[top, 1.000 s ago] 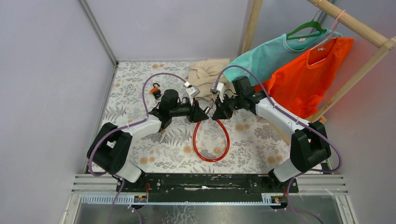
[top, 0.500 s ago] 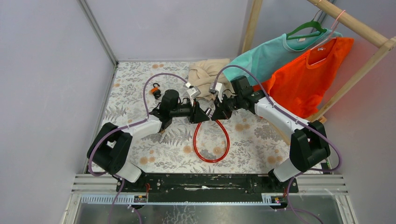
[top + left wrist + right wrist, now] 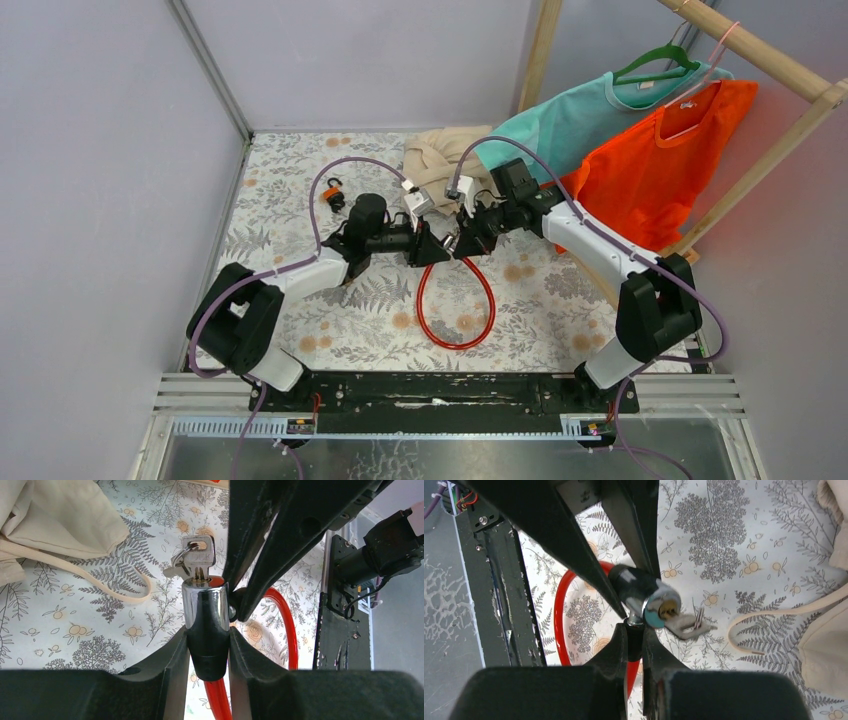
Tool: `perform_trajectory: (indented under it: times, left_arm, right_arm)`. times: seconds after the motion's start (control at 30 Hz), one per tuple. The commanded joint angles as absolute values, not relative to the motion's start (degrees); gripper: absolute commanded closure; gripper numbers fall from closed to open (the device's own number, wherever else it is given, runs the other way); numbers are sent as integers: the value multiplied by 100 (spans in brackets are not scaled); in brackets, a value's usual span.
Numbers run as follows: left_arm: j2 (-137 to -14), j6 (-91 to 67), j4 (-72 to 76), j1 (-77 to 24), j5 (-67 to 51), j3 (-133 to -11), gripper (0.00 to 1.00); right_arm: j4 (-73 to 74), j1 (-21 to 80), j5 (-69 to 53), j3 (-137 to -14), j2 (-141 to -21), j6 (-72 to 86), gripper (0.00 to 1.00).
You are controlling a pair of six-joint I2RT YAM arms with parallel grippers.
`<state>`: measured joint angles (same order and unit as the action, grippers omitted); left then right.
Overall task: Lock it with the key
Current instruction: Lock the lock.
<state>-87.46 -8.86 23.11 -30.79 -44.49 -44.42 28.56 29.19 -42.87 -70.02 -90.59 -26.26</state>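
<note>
Two grippers meet nose to nose over the middle of the floral table (image 3: 300,300), and both are clamped tight. The left gripper (image 3: 208,641) has its fingers closed on the black base of the lock cylinder (image 3: 204,605), holding it up off the cloth. The right gripper (image 3: 635,639) comes in from the other side and pinches the cable end (image 3: 636,623), a short black neck with a metal ring, sitting right against the cylinder's side.

The cylinder is chrome above and black below. The key (image 3: 199,556) stands in its keyhole, a silver key with a split ring through its head (a second key seems to hang off that ring, though I can't be sure).

From the lock the red cable (image 3: 216,702) drops in a loop toward the near edge, its bottom lying on the table between the two arms. Behind the grippers, at the far edge, a beige cloth bag (image 3: 440,158) lies crumpled, one strap trailing toward the lock. A small orange and black thing (image 3: 333,192) sits toward the far left corner.
</note>
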Motion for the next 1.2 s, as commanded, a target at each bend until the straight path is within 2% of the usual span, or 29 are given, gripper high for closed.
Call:
perform_trajectory:
  times: [0.0,0.37,0.6,0.73,0.8,0.97,1.17]
  left_arm:
    - [-8703,-617,2316,-3252,-4528,-4581,100]
    - [-8713,-500,2257,-3401,-4755,-4615,100]
    - [-8522,-518,2432,-3340,-4159,-4534,100]
    - [-8435,-802,2545,-3059,-3854,-4621,100]
    - [-8384,-874,2699,-2908,-3791,-4635,100]
    - [-8323,-188,2368,-2863,-3850,-5002,100]
    - [-8241,1004,2315,-2865,-4230,-5084,100]
  right_arm:
    - [2686,3034,-4579,-7565,-9074,-2696,100]
    - [2255,3151,-3966,-7797,-9207,-2051,100]
    - [2153,3147,-3541,-7644,-9141,-2438,100]
    - [2129,3151,-3325,-7687,-9141,-2575,97]
    - [2095,3151,-3305,-7779,-9143,-2581,98]
    - [1887,3151,-3234,-7988,-9048,-2959,100]
    - [987,3147,-2793,-7321,-8570,-3602,100]
